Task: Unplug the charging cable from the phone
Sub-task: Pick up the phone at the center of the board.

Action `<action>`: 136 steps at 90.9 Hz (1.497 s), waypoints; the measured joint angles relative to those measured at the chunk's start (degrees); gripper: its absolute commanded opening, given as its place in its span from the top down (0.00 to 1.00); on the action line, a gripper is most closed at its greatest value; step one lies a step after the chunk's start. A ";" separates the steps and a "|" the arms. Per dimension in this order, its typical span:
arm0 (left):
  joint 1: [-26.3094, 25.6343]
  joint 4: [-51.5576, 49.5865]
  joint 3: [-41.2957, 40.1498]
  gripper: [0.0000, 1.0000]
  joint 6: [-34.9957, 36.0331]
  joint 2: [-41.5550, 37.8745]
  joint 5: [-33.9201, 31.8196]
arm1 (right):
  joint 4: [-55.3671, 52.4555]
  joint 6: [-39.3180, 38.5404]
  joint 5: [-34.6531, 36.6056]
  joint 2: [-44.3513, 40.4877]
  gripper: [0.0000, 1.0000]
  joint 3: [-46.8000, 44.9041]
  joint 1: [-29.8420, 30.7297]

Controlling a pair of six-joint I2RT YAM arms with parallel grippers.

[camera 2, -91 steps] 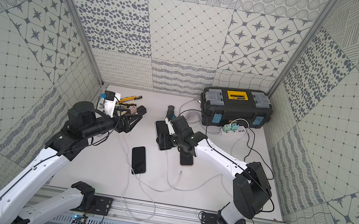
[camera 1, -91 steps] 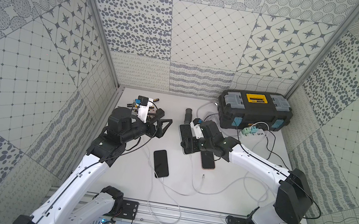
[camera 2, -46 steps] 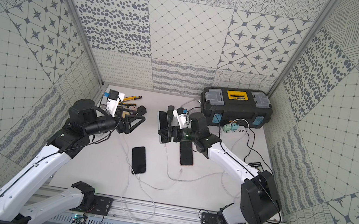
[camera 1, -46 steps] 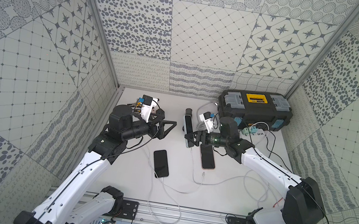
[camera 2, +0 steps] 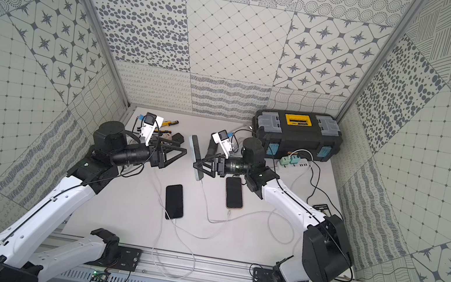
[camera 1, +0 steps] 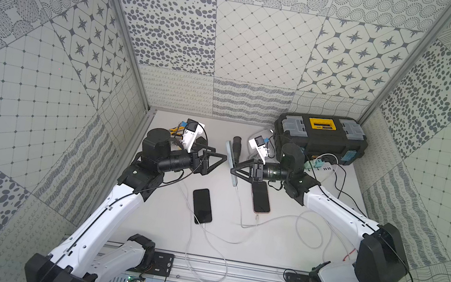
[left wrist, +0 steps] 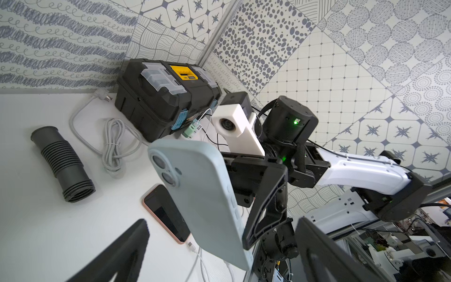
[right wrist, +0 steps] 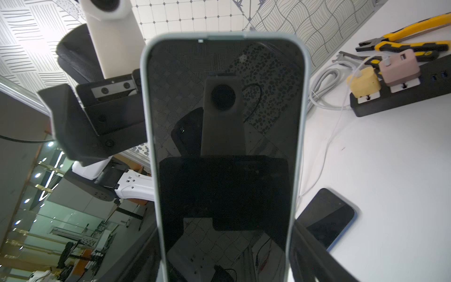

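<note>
Over the middle of the table (camera 1: 262,246), toward its back edge, right gripper (camera 1: 232,169) is clamped on the phone (camera 1: 230,153), held up on edge, cable (camera 1: 238,205) dangling off its lower end. Left gripper (camera 1: 217,157), wide open and empty, sits just beside it.

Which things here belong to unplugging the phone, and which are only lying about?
For the job: phone in a pale blue-grey case, held in the jaws of the right gripper; its white charging cable; open left gripper.
Lying about: black toolbox with yellow handle; black ribbed hose; yellow-handled pliers; black phone and pink-cased phone.
</note>
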 measured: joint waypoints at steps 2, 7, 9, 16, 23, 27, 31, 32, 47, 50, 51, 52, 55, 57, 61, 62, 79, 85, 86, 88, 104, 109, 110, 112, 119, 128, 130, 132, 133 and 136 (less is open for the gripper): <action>0.00 0.31 0.00 0.02 -0.22 0.07 0.46 | 0.61 0.52 -0.59 0.00 0.52 0.02 0.00; 0.00 1.11 0.00 0.02 -0.81 0.28 1.60 | 2.23 1.77 -1.86 0.00 0.52 0.11 0.00; 0.00 1.38 0.00 0.02 -0.96 0.37 1.97 | 2.91 2.32 -2.40 0.00 0.52 0.22 0.00; 0.00 2.25 0.00 0.02 -1.92 0.70 3.32 | 5.09 3.65 -3.78 0.00 0.52 0.42 0.00; 0.00 2.93 0.00 0.02 -2.67 1.07 4.59 | 6.71 4.55 -4.87 0.00 0.52 0.48 0.00; 0.00 3.26 0.00 0.02 -3.06 1.31 5.14 | 7.37 4.85 -5.29 0.00 0.52 0.48 0.00; 0.00 3.76 0.00 0.02 -3.45 1.60 5.68 | 7.96 5.33 -5.62 0.00 0.52 0.48 0.00; 0.00 3.87 0.00 0.02 -3.50 1.66 5.81 | 8.07 5.44 -5.70 0.00 0.52 0.48 0.00; 0.00 5.70 -0.17 0.02 -5.42 2.56 7.52 | 9.40 6.54 -6.88 0.00 0.52 0.48 0.04; 0.00 6.45 -0.33 0.02 -6.08 2.78 7.93 | 9.60 6.80 -7.02 0.00 0.52 0.48 0.07; 0.00 6.73 -0.39 0.02 -6.25 2.84 8.07 | 9.66 6.84 -7.04 0.00 0.52 0.48 0.07; 0.00 7.02 -0.46 0.02 -6.36 2.91 8.24 | 9.75 6.91 -7.08 0.00 0.52 0.48 0.07; 0.00 7.87 -0.70 0.02 -6.99 3.13 8.72 | 9.88 7.04 -7.17 0.00 0.52 0.48 0.07; 0.00 8.41 -0.87 0.02 -7.50 3.26 9.05 | 9.99 7.13 -7.26 0.00 0.52 0.50 0.07; 0.00 9.42 -1.16 0.02 -8.13 3.52 9.64 | 10.19 7.21 -7.30 0.00 0.52 0.50 0.17; 0.00 9.68 -1.25 0.02 -8.31 3.58 9.79 | 10.23 7.23 -7.32 0.00 0.52 0.48 0.17; 0.00 12.85 -2.10 0.02 -10.75 4.22 11.61 | 10.47 7.23 -7.37 0.00 0.53 0.50 0.81; 0.00 13.60 -2.21 0.02 -11.23 4.42 12.04 | 10.51 7.23 -7.39 0.00 0.53 0.50 1.14; 0.00 13.75 -2.25 0.02 -11.34 4.46 12.11 | 10.51 7.23 -7.39 0.00 0.53 0.50 1.20; 0.00 14.08 -2.29 0.02 -11.54 4.52 12.26 | 10.54 7.23 -7.39 0.00 0.53 0.50 1.27; -0.02 15.37 -2.67 0.02 -12.63 5.14 13.07 | 10.62 7.23 -7.39 0.00 0.53 0.50 1.62; -0.07 15.47 -2.75 0.02 -12.68 5.33 13.18 | 10.62 7.23 -7.37 0.00 0.53 0.50 1.62; -0.09 15.52 -2.75 0.02 -12.74 5.35 13.22 | 10.60 7.23 -7.37 0.00 0.53 0.50 1.62; -0.11 15.61 -2.78 0.02 -12.79 5.44 13.27 | 10.60 7.23 -7.37 0.00 0.53 0.50 1.62; -0.26 15.87 -2.86 0.02 -12.83 5.60 13.33 | 10.60 7.23 -7.37 0.00 0.53 0.50 1.62; -0.68 16.48 -3.02 0.02 -12.87 5.86 13.33 | 10.60 7.23 -7.34 0.00 0.54 0.50 1.62; -0.81 16.68 -3.06 0.02 -12.90 5.92 13.33 | 10.62 7.23 -7.34 0.00 0.54 0.50 1.64; -0.87 16.83 -3.08 0.02 -12.96 5.99 13.33 | 10.60 7.23 -7.34 0.00 0.54 0.50 1.64; -0.92 16.94 -3.08 0.02 -13.03 6.01 13.33 | 10.62 7.23 -7.34 0.00 0.54 0.50 1.66; -1.05 17.11 -3.10 0.03 -13.03 6.08 13.33 | 10.62 7.23 -7.34 0.00 0.53 0.50 1.68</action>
